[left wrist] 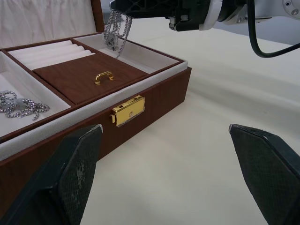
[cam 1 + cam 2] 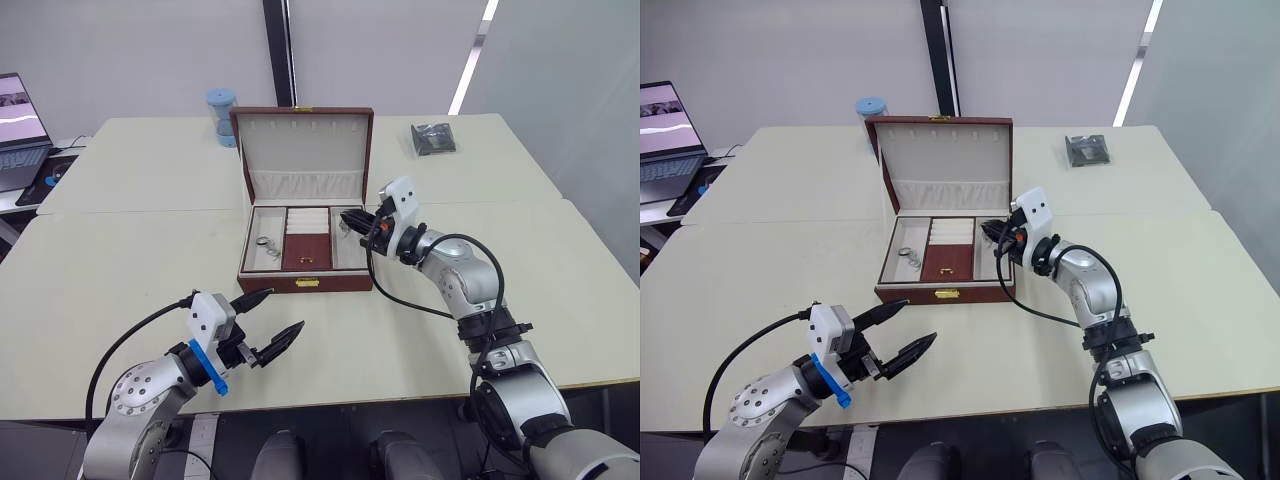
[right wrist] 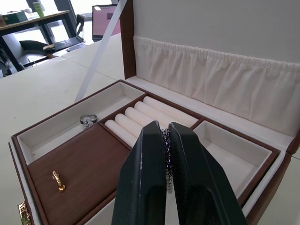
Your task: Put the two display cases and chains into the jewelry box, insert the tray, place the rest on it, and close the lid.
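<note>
The large reddish-brown wood-grain jewelry box (image 2: 305,255) sits open near the middle of the pale table (image 2: 120,250), its gold clasp facing the robot. Its cream-lined lid (image 2: 303,152) stands upright behind it, gathered pocket and row of hooks showing. The shallow tray with cream compartments and a brown centre panel (image 1: 89,75) is already seated in the top of the box. That panel carries a small gold handle, and cream ring rolls lie behind it.

The right claw (image 2: 348,221) hangs over the tray's right-hand cream compartment (image 1: 140,52), its two black fingers (image 3: 140,187) clenched on a silvery chain (image 1: 114,33). The chain dangles straight down with its end just above the lining. My guess is it is held that high so it can pool in the compartment instead of catching on the wall. A second silvery chain (image 1: 21,105) lies heaped in the left compartment.

The left claw (image 2: 258,325) waits low over the table in front of the box, fingers spread wide and grasping nothing, well clear of the other arm's work.

At the table's far right corner lies a small dark square plastic packet (image 2: 434,137), well apart from the box. A pale blue cylinder (image 2: 221,116) stands behind the box's left corner, and an open laptop (image 2: 20,130) sits at the far left.
</note>
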Robot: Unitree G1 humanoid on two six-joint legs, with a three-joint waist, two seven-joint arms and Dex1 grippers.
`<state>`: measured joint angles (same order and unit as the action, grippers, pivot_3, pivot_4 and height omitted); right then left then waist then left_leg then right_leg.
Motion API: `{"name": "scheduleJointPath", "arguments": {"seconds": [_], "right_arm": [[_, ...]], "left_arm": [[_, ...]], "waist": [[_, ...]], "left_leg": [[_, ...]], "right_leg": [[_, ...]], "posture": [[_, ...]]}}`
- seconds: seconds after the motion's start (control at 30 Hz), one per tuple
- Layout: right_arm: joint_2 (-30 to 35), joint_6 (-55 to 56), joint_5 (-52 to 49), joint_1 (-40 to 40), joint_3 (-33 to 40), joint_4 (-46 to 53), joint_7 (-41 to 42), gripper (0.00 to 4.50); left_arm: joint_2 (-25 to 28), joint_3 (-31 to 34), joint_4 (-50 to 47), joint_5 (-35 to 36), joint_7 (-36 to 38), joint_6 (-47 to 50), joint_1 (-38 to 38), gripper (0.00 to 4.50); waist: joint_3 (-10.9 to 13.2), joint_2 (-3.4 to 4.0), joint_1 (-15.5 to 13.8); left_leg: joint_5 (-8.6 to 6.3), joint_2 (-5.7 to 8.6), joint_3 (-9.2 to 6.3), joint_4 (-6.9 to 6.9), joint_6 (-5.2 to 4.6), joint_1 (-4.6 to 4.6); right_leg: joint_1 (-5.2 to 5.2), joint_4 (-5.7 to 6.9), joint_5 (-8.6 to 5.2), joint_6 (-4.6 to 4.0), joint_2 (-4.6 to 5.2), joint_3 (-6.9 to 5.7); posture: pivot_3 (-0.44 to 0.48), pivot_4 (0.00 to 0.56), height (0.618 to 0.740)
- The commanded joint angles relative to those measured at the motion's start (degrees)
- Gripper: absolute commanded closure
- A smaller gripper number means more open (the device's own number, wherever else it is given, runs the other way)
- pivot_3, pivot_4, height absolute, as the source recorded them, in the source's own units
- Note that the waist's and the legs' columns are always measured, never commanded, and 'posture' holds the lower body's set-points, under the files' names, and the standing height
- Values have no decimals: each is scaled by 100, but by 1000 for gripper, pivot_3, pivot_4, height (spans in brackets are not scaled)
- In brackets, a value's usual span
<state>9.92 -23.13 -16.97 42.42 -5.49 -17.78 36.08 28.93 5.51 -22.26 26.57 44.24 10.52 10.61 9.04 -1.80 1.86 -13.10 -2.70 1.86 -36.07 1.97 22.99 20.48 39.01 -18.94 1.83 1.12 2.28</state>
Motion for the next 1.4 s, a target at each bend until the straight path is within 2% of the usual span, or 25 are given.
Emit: {"name": "scheduleJointPath", "arguments": {"seconds": [0.03, 0.27, 0.4, 0.43, 0.63, 0.77, 1.0, 1.23, 1.4], "right_arm": [[-20, 66, -65, 13, 175, 114, 4, 3432], [31, 74, -62, -26, 233, 193, 43, 1476], [289, 84, -130, -216, 321, 487, 273, 168], [340, 87, -134, -258, 326, 543, 319, 28], [1355, 179, -280, -1004, 500, 1309, 1155, 28], [2125, 368, -463, -1731, 761, 1721, 1809, 28], [3110, 699, -468, -2538, 1203, 1592, 2460, 28], [3529, 817, -482, -2989, 1565, 1307, 2603, 28], [3644, 1028, -380, -3318, 1743, 1114, 2536, 28]], "left_arm": [[-38, 16, -210, 0, -48, -115, -47, 0], [-25, 6, -164, 32, -28, -87, -137, 0], [13, 74, -154, 136, -72, 116, -140, 0], [24, 97, -149, 162, -81, 166, -133, 0], [389, 748, 159, 538, -87, 759, -196, 0], [867, 1329, 691, 549, 233, 789, -63, 0], [1492, 2124, 1566, 444, 612, 623, 2, 0], [1952, 2623, 2133, 354, 729, 663, -139, 0], [2104, 2663, 2543, 260, 808, 572, -351, 0]], "waist": [[0, 0, 0], [0, 0, 0], [1, 2, -1], [2, 2, -6], [9, 8, -12], [16, 14, 1], [38, 14, 5], [44, 12, -7], [45, 11, -8]], "left_leg": [[0, 0, 0, 0, 0, 0], [0, 0, 1, 0, 0, 0], [0, 0, 1, 0, 0, 1], [0, 1, 1, 1, 0, 2], [0, 1, -3, 1, 0, 5], [-1, 1, -1, 2, 0, 3], [0, -1, 7, 4, 0, -1], [-1, 0, 7, 5, 0, 1], [-1, 0, 8, 5, 0, 0]], "right_leg": [[0, 0, 0, 0, 0, 0], [0, 0, 0, 0, 0, 0], [0, -1, 0, 0, 0, 1], [0, -3, 0, 0, 0, 0], [0, -4, 0, 0, 0, -4], [1, -6, -1, 1, 0, -2], [3, -6, -1, 0, -1, 5], [3, -8, -2, 0, 2, 3], [3, -8, -2, 0, 3, 3]], "posture": [[0, 150, 740], [0, 150, 740], [0, 150, 740], [0, 150, 740], [0, 150, 740], [0, 150, 740], [0, 150, 740], [0, 150, 740], [0, 150, 740]]}}
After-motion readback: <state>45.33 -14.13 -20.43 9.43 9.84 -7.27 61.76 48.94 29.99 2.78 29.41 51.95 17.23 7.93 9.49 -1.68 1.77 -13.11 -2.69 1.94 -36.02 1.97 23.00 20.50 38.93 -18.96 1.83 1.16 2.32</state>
